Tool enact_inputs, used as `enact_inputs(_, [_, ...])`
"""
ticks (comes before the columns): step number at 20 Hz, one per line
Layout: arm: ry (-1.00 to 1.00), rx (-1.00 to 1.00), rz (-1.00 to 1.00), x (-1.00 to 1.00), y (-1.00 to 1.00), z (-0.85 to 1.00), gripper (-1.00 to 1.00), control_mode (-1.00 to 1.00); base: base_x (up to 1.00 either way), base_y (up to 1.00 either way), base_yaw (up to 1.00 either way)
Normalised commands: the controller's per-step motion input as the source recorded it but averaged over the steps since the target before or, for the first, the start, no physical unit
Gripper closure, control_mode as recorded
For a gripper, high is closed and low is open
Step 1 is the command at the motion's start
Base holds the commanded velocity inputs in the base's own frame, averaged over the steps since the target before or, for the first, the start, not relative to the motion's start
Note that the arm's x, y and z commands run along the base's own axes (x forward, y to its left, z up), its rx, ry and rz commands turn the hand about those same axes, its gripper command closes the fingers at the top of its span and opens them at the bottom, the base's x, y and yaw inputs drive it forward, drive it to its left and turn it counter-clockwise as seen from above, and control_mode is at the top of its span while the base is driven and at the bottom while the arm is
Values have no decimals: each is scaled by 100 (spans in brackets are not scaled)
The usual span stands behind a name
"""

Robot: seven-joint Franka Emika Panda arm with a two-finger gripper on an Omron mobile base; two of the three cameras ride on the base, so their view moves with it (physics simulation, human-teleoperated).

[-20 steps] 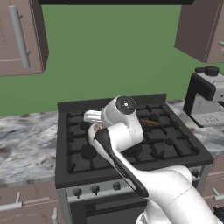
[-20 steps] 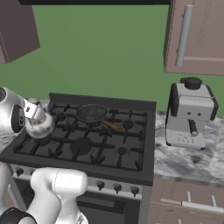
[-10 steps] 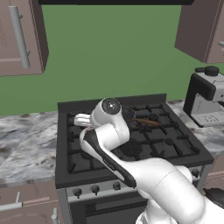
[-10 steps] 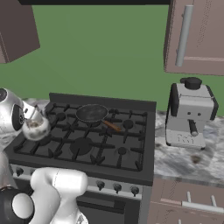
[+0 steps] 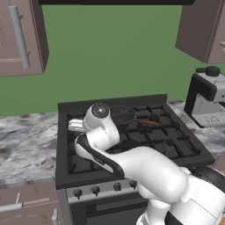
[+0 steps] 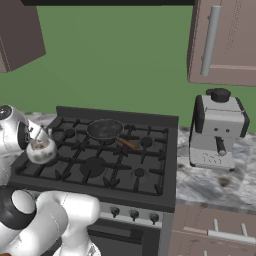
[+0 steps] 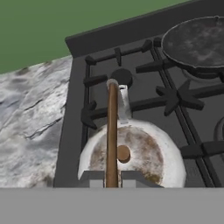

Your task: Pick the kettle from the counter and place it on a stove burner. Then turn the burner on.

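Note:
The silvery-white kettle (image 7: 131,155) hangs just above the black grates at the stove's left side, spout toward the back. My gripper (image 7: 112,178) is shut on its thin brown arched handle (image 7: 112,131), one finger on each side. From the right base view the kettle (image 6: 41,149) dangles beside my hand over the stove's left front part. A round black burner cap (image 7: 122,77) lies just beyond the spout; the grate under the kettle is hidden. The marbled counter (image 7: 35,109) lies left of the stove. In the left base view my arm hides the kettle.
A dark frying pan (image 6: 105,129) with a wooden handle sits on the back middle grate. A coffee machine (image 6: 217,127) stands on the right counter. Control knobs (image 6: 134,214) line the stove's front panel. Wall cabinets (image 5: 19,35) hang above on both sides.
My hand has carried the kettle a little further left and slightly lower over the stove's left side. The pan and the coffee machine have not moved.

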Motion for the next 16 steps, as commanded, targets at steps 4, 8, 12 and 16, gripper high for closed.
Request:
enact_inputs(4, [0, 0, 0, 27, 18, -40, 100, -100, 0, 0, 0])
enact_inputs(8, [0, -2, 0, 22, 7, -27, 100, -100, 0, 0, 0])
enact_inputs(12, [0, -8, 0, 16, 0, -18, 100, -100, 0, 0, 0])
enact_inputs(16, [0, -3, 0, 2, 0, -12, 100, -100, 0, 0, 0])
